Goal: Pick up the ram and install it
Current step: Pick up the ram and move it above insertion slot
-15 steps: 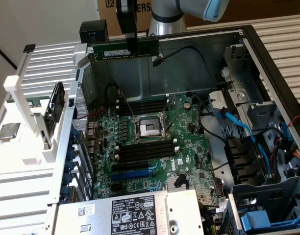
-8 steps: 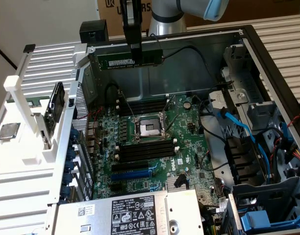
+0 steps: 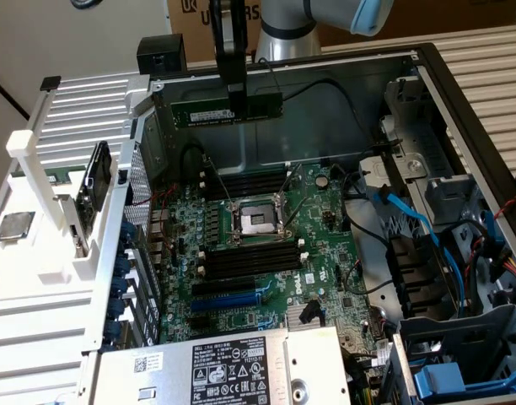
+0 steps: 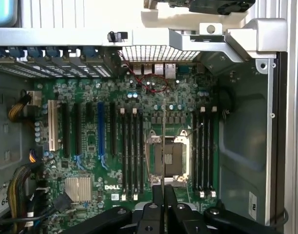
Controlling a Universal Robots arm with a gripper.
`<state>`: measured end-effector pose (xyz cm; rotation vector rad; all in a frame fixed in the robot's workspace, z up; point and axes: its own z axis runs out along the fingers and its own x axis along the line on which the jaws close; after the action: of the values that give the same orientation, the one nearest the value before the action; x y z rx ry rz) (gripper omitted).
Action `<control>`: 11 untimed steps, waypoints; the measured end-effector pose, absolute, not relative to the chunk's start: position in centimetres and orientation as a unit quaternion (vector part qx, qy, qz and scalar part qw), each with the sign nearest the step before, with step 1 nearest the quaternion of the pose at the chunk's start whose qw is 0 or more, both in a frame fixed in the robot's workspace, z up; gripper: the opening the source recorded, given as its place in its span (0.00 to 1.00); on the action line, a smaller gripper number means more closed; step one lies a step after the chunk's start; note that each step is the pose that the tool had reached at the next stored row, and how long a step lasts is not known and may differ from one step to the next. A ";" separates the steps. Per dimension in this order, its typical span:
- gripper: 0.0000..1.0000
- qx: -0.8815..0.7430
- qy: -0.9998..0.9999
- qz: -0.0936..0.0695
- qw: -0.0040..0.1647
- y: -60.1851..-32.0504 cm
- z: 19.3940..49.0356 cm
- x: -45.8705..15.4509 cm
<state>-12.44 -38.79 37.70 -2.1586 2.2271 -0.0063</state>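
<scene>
The gripper [image 3: 237, 103] is closed on the ram [image 3: 199, 112], its two black fingers [image 3: 236, 89] clamping the stick near the middle of its length. The ram hangs level and on edge below the fingers, chips and white label facing the exterior camera, with a free end projecting to each side of the grip. It is held in the air above the open case [image 3: 325, 93], clear of the board [image 3: 317, 253] and not seated in any slot. In the exterior view it appears against the far case wall, above the socket [image 3: 254, 221]. In the wrist view the ram [image 4: 163, 131] appears edge-on as a thin line running out from the gripper [image 4: 163, 195]. That line crosses the socket [image 4: 171, 158] and lies between the two slot banks, parallel to the slots. One bank [image 4: 132, 151] sits on the side of the blue slot [image 4: 101, 129]; the other bank [image 4: 205, 151] sits on the side of the bare case wall. In the exterior view the same banks lie beyond [image 3: 241, 181] and in front of [image 3: 249, 260] the socket. All visible memory slots are unpopulated. A square silver chip [image 3: 13, 226] rests on the white rack [image 3: 39, 278] at the exterior view's left, well apart from the gripper. Blue cables [image 3: 418, 224] run along the exterior view's right side of the case.
</scene>
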 end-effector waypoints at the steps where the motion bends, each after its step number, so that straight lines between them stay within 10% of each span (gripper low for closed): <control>1: 0.13 -0.696 0.718 -0.004 0.019 -38.8 37.7 -12.4; 11: 0.13 -0.696 0.718 -0.009 0.019 -38.8 36.5 -12.3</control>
<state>-12.28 -38.78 36.51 -2.1599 2.2278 -0.0286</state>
